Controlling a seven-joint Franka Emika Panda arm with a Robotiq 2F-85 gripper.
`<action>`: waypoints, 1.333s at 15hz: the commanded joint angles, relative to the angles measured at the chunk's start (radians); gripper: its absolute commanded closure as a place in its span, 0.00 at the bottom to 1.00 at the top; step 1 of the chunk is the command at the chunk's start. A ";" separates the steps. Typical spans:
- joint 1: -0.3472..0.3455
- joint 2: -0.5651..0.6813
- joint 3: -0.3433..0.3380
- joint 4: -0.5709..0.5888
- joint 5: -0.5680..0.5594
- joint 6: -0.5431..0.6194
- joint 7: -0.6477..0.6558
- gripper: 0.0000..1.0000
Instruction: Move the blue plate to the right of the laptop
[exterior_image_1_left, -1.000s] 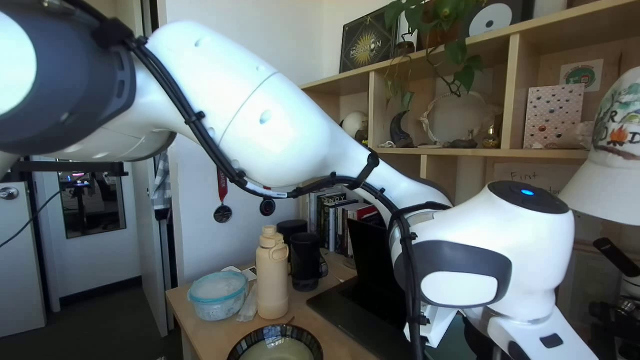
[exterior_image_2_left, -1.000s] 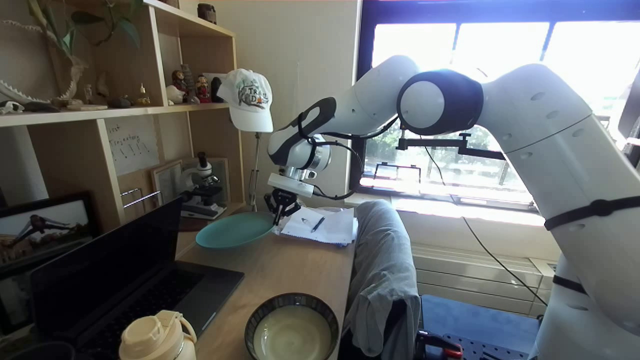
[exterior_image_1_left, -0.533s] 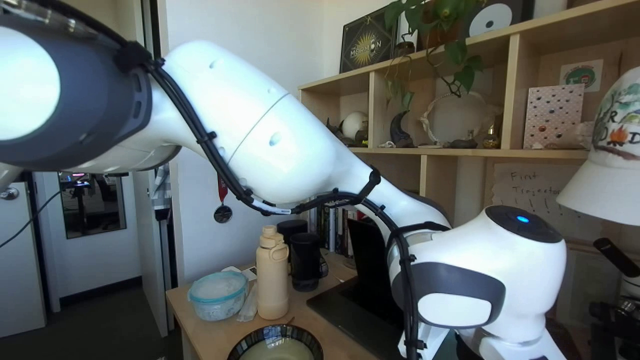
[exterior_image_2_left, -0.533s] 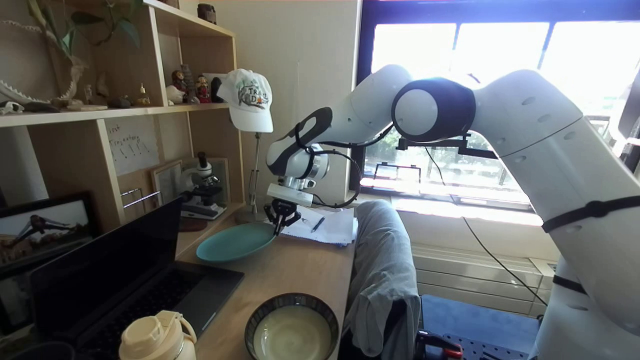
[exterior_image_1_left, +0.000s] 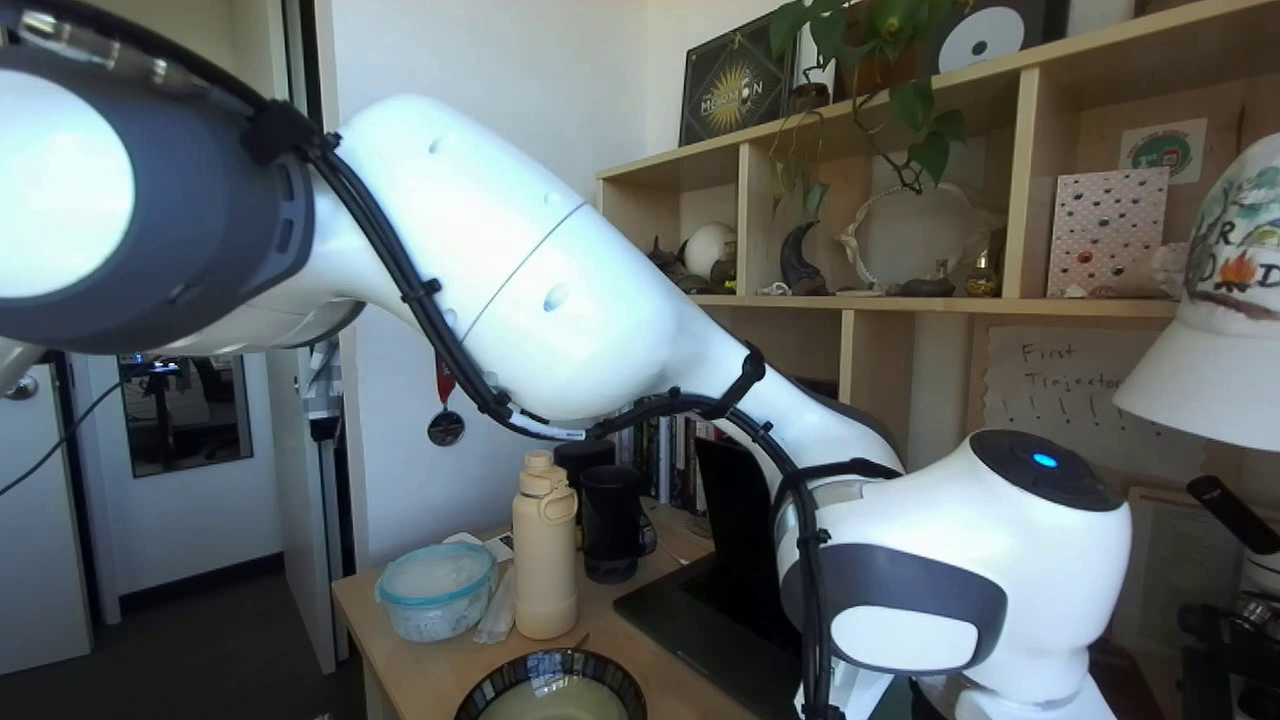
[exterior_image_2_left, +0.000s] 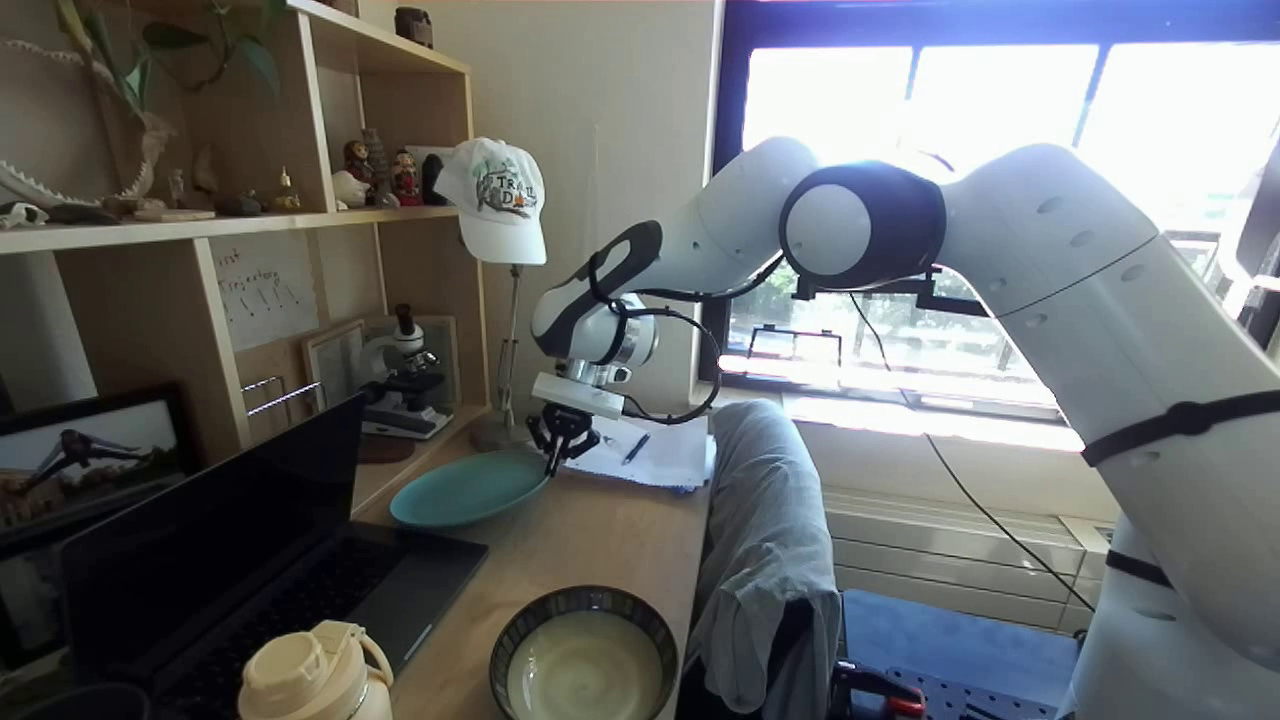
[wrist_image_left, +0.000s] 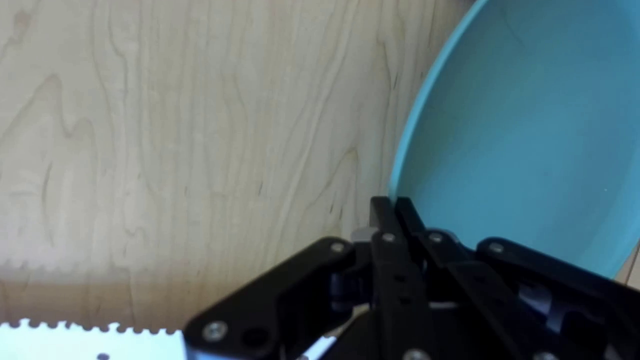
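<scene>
"Wrist view: what did the gripper (wrist_image_left: 392, 201) hold?"
"It pinched the blue plate (wrist_image_left: 525, 140) by the rim."
"Where was that plate?"
"Right of the laptop (exterior_image_2_left: 235, 520), on its far side."

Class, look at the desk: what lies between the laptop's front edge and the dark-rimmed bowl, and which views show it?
Only a strip of bare wooden desk lies between the laptop and the dark-rimmed bowl; both exterior views show it.
</scene>
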 joint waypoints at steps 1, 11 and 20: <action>-0.022 0.006 0.019 0.015 0.038 0.035 -0.006 0.99; -0.028 0.089 0.042 0.067 0.102 0.111 -0.009 0.99; -0.013 0.116 0.045 0.063 0.134 0.265 0.010 0.99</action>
